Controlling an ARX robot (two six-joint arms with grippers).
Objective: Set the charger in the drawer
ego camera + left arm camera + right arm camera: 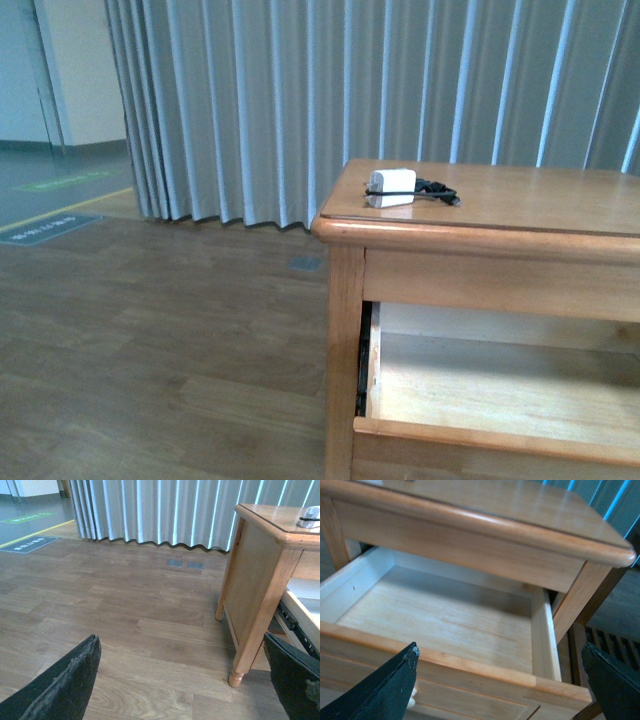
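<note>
Currently the right claw (498,650) hangs spread wide and empty, with the open drawer (540,625) just beneath it. The left claw (180,645), likewise spread and empty, hangs beside the table (250,580). The charger (391,187) rests on the table top, well apart from both.

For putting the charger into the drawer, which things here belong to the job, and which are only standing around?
Belong to the job:
- charger, lying on top of the cabinet
- drawer, pulled open

Only standing around:
- curtain
- floor sign
- two floor plates
</note>
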